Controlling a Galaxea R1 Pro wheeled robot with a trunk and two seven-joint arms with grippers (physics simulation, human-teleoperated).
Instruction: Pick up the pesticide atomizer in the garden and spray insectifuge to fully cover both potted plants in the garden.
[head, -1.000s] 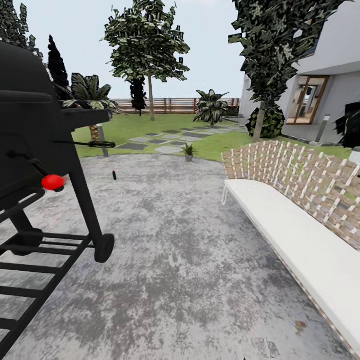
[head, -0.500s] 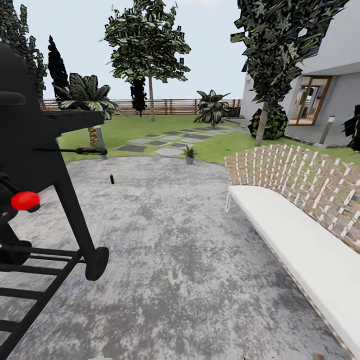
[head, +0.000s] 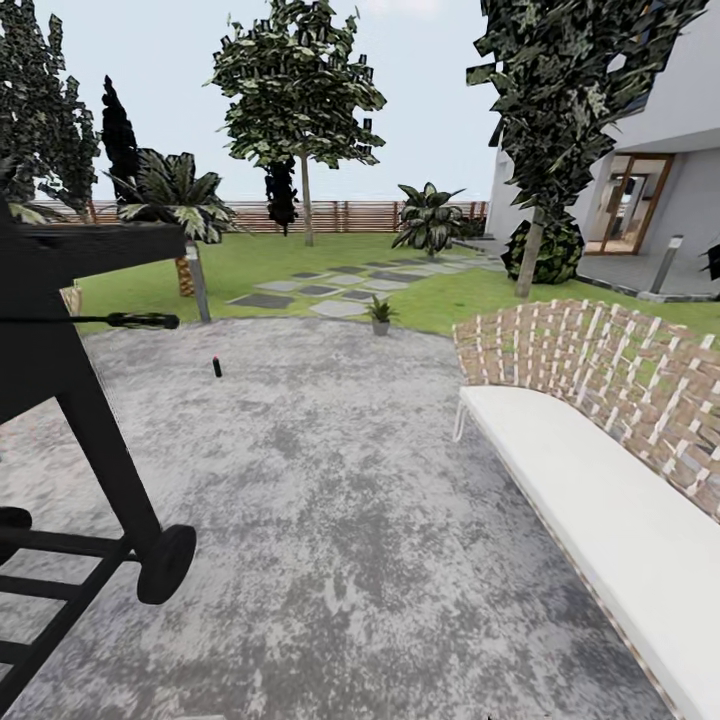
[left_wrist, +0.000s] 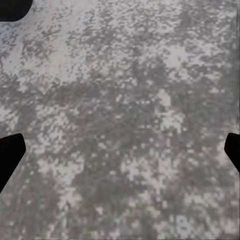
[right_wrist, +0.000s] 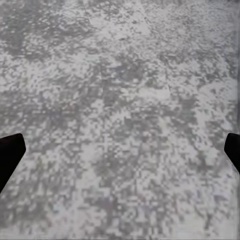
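Atomizer: the pesticide atomizer (head: 217, 367) stands upright on the paved patio (head: 350, 520), far ahead of my jaws, toward my left.
Plant: one potted plant (head: 380, 315) at the patio's far edge, beyond it.
Left gripper (left_wrist: 120, 150): spread wide, empty, over paving.
Right gripper (right_wrist: 120, 150): likewise released, empty.
Risk: the black grill (head: 70, 400) close on my left could snag my arm; the bench (head: 600, 500) crowds my right.

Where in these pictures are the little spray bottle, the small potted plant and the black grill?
pesticide atomizer (head: 217, 367), head view, middle of the bottle.
potted plant (head: 380, 314), head view, leaves above the pot.
grill (head: 60, 350), head view, its dark body.
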